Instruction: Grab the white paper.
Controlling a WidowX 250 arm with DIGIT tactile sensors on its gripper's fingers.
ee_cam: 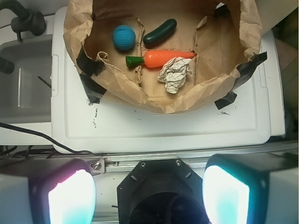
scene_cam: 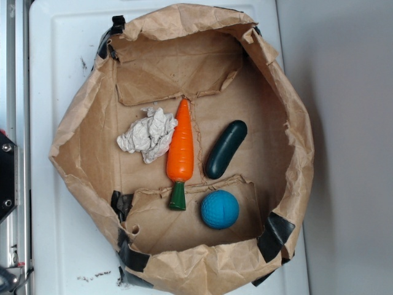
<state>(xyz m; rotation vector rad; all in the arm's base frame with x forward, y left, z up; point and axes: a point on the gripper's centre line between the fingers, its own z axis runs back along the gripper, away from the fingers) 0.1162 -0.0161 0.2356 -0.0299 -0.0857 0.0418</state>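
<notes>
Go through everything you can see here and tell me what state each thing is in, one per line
Hand: open, empty, back from the bag.
White paper: crumpled, lying in the bag, touching the carrot.
Carrot: lying flat, green end toward the ball.
Pickle: lying flat, apart from the carrot.
Blue ball: resting on the bag floor.
Paper bag: opened wide, taped.

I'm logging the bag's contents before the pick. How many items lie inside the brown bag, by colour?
White: 1, the white paper
Orange: 1, the carrot
Dark green: 1, the cucumber
Blue: 1, the ball
Total: 4, all inside the brown paper bag.
</notes>
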